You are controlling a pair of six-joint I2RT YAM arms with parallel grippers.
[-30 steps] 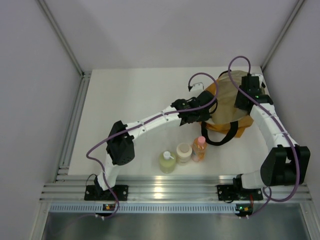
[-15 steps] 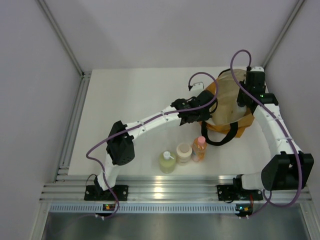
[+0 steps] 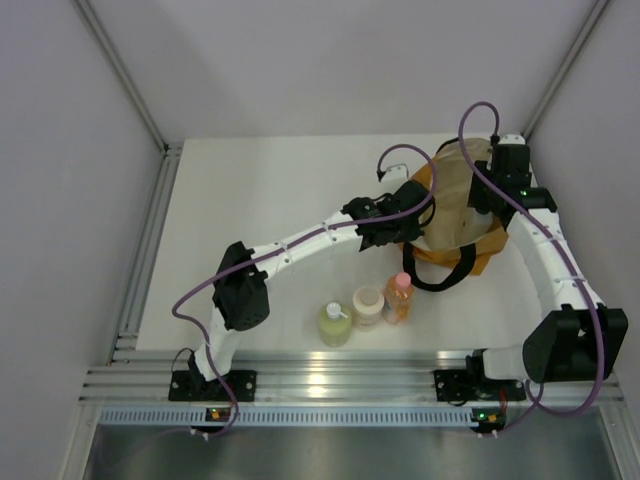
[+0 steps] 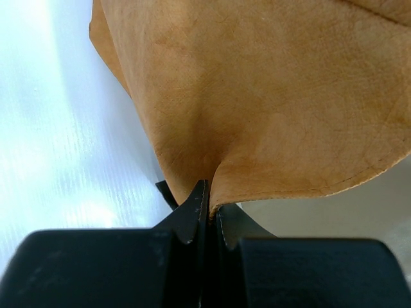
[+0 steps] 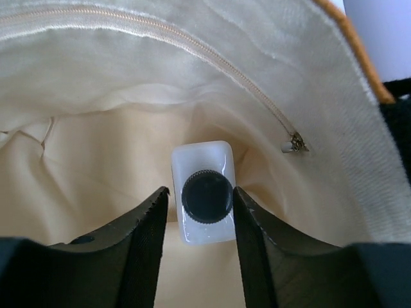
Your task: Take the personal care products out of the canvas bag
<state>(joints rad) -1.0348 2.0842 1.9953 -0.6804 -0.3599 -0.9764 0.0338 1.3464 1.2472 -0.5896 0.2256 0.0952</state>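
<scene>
three are out on the white tabletop [image 3: 260, 190] (yellow-green pump bottle [image 3: 334, 325], cream round jar [image 3: 368, 305], orange pink-capped bottle [image 3: 399, 297]), so my left hand [image 4: 209, 199] clamps the rim of the mustard-tan canvas bag [image 4: 270, 96] to hold it open while my right hand [image 5: 200, 192] straddles the clear square black-capped bottle [image 5: 204, 196] inside, though i cannot tell if it grips.

Bright even light; table [image 4: 45, 128] glares white; left gripper [image 4: 208, 197] seems blurred.

Four containers: pump bottle [image 3: 335, 324], jar [image 3: 368, 306], orange bottle [image 3: 399, 298], black-capped bottle [image 5: 203, 192]. One bag [image 3: 455, 195]. Two arms: left arm [image 3: 300, 245], right arm [image 3: 545, 255].
</scene>
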